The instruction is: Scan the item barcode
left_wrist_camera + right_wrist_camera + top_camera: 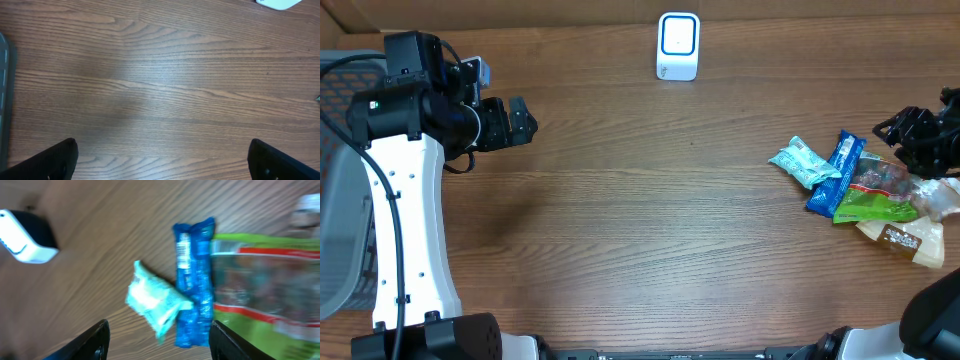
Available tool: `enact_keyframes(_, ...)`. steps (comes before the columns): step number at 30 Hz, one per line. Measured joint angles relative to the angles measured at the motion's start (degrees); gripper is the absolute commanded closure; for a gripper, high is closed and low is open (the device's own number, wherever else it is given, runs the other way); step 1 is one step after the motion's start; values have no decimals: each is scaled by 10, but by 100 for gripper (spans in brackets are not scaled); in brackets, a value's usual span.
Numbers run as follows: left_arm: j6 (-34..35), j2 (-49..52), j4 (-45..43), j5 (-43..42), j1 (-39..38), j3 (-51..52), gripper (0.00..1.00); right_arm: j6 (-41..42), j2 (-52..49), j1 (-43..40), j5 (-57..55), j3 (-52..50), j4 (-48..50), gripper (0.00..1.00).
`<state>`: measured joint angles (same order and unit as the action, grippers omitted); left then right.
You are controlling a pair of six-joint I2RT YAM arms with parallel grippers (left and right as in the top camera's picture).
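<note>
Overhead, a tan packet shows, unseen from the right wrist.

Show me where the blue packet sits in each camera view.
Overhead: blue packet at the right, between teal packet and green bag.
Left wrist: not in it.
Right wrist: blue packet in the centre, teal packet on its left, green bag on its right.
Shared landmark: white scanner, top centre overhead, left edge in right wrist, apparently the white corner at top right in left wrist.
</note>
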<state>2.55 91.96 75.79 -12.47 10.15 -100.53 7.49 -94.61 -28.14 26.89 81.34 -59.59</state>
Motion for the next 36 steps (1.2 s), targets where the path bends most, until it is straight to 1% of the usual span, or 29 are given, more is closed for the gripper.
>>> enact_keyframes(3,0,0,0,0,0,0,1,0,8,2,39,9,-7,37)
enact_keyframes(6,0,0,0,0,0,0,0,-1,38,12,77,29,-19,32)
enact_keyframes(8,0,0,0,0,0,0,0,-8,70,32,94,44,-28,22)
enact_keyframes(9,0,0,0,0,0,0,0,-13,88,45,102,50,-33,14)
enact_keyframes(10,0,0,0,0,0,0,0,-21,114,64,107,55,-38,0)
enact_keyframes(16,0,0,0,0,0,0,0,-47,243,169,110,64,-64,0)
enact_keyframes(21,0,0,0,0,0,0,0,-51,319,233,110,65,-80,0)
enact_keyframes(25,0,0,0,0,0,0,0,-50,349,256,119,65,-99,0)
enact_keyframes(30,0,0,0,0,0,0,0,-49,363,259,115,65,-118,0)
enact_keyframes(36,0,0,0,0,0,0,0,-49,358,259,42,65,-119,0)
